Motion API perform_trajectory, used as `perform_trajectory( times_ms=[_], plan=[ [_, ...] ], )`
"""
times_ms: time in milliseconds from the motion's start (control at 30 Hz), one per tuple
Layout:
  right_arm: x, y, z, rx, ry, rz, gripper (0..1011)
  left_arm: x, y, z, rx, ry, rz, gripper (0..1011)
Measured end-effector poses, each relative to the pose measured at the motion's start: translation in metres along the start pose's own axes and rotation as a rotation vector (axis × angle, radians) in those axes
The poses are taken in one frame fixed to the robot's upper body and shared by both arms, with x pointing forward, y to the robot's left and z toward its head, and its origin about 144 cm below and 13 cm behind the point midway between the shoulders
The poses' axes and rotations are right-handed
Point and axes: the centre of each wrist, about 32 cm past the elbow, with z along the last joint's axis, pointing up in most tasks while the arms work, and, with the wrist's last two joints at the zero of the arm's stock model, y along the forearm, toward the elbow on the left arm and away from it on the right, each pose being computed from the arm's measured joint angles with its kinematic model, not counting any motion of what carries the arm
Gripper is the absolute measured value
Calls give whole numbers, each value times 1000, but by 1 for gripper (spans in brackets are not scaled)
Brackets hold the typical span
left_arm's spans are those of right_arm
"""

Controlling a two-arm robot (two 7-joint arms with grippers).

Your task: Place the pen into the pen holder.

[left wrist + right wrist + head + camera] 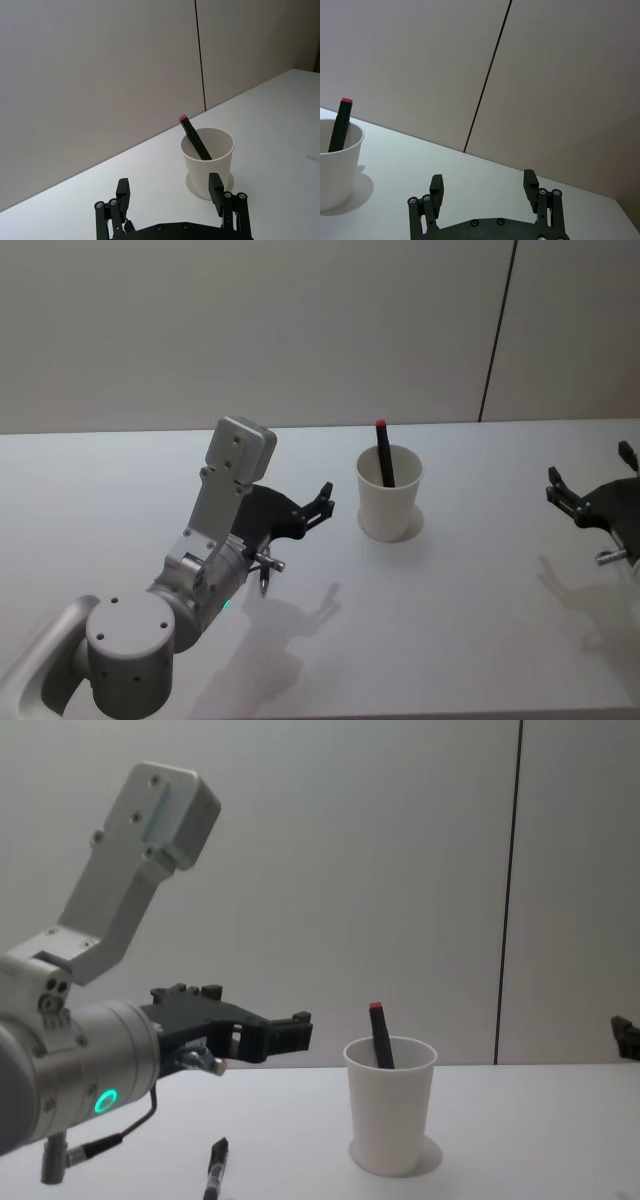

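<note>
Already a black, red-capped pen (384,454) leans inside the white paper cup (390,508) mid-desk, so placement looks done. The left claw (169,182) beside it and the right claw (483,178) near the desk's right edge both gape empty.

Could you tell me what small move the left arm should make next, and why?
Probably draw the left gripper back from the pen holder: the pen already leans inside it, and the gripper hangs open and empty beside it. Another pen lies on the table under that arm. The right gripper sits parked, open, at the right.
</note>
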Motion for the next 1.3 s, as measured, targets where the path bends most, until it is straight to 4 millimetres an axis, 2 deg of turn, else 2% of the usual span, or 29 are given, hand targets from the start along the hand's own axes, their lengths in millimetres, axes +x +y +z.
perform_trajectory(
  times_ms=[533,1300],
  plan=[
    [0,0,0,0,0,0,1001,-1,-8,-8,60,60,17,1000],
    [0,0,0,0,0,0,1001,12,-9,-7,246,56,54,1000]
  ],
)
